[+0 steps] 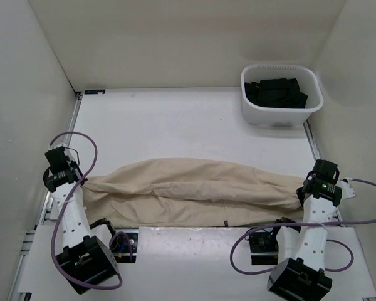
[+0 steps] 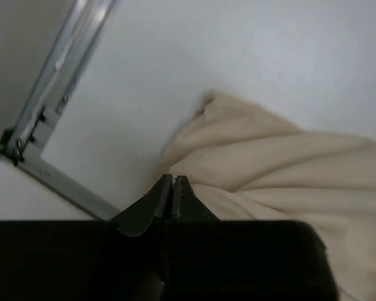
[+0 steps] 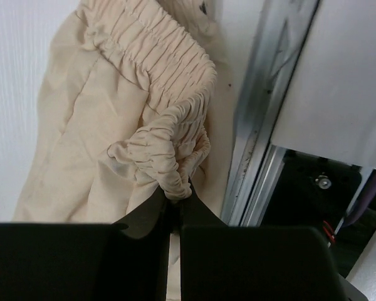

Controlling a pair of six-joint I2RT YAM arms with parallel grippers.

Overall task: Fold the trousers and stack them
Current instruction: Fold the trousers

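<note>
Beige trousers (image 1: 188,194) stretched lengthwise along tabletop's (image 1: 175,125) near edge, wrinkled, gathered elastic waistband (image 3: 169,144) pinched by right gripper (image 3: 174,199), left gripper (image 2: 172,187) fingers pressed together beside leg ends

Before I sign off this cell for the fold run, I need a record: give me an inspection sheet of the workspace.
Surface: white table, matte.
Job's things: trousers lie stretched left to right close to the arms; elastic waistband at the right end.
Clutter: white tub in the far right corner, dark items inside.
Grippers: left gripper shut at the trousers' left end, grip on cloth unclear; right gripper shut on the bunched waistband.
Cables: purple cables loop beside both arms.
Surroundings: plain walls on three sides; metal rail along the table edge.
</note>
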